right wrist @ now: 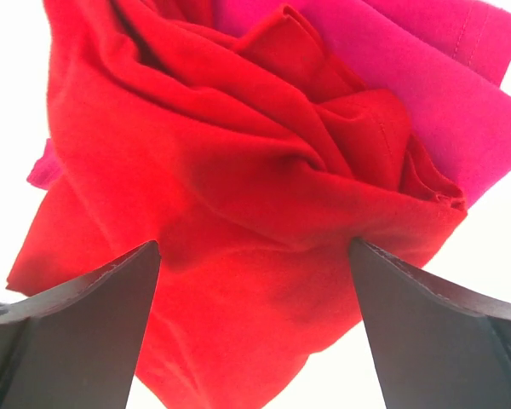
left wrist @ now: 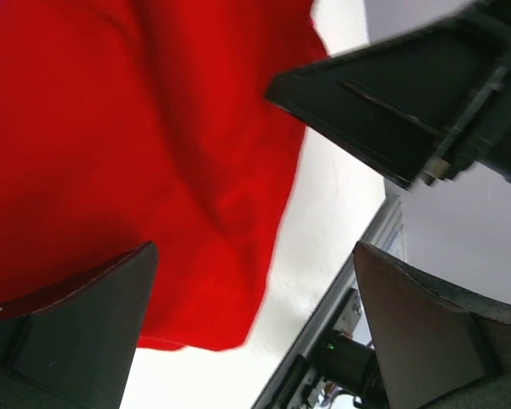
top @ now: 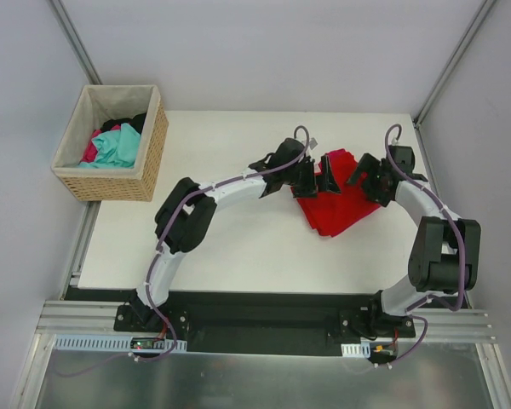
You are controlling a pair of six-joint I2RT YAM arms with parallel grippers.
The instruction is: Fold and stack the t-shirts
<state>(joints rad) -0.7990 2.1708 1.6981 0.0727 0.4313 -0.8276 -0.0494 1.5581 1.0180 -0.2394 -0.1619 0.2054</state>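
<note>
Table [top: 238, 247]: white, lying under the red t-shirt [top: 336, 209], which sits toward its far right part. Basket [top: 151, 158]: wicker with cloth liner, seen well apart from the red t-shirt, off to its left; teal, pink and dark cloth is piled in it.

Red t-shirt: crumpled, not folded. In the right wrist view, ridges and twisted folds are bunched at its middle, with flatter cloth toward its near edge.

Pink t-shirt [right wrist: 434, 77]: smaller. It is seen poking out from under the red t-shirt on its far side, with a sliver at its left edge too. It looks flatter, and a stitched hem is visible. No neck label can be made out.

Left gripper [left wrist: 251, 251]: held above the red t-shirt's left edge with jaws spread wide and nothing between them. Right gripper [right wrist: 254, 247]: held above the red t-shirt's right side, jaws likewise wide apart and empty. No contact with cloth is seen for either.

Handling, judged: both shirts are expected to be light, limp and non-slippery, and to drape and bunch when lifted. Layers are likely to be dragged together. The red t-shirt is best taken at two outer edge points, hem or shoulder, one per gripper, with a single layer pinched clear of the pink t-shirt so it can be spread flat first.
</note>
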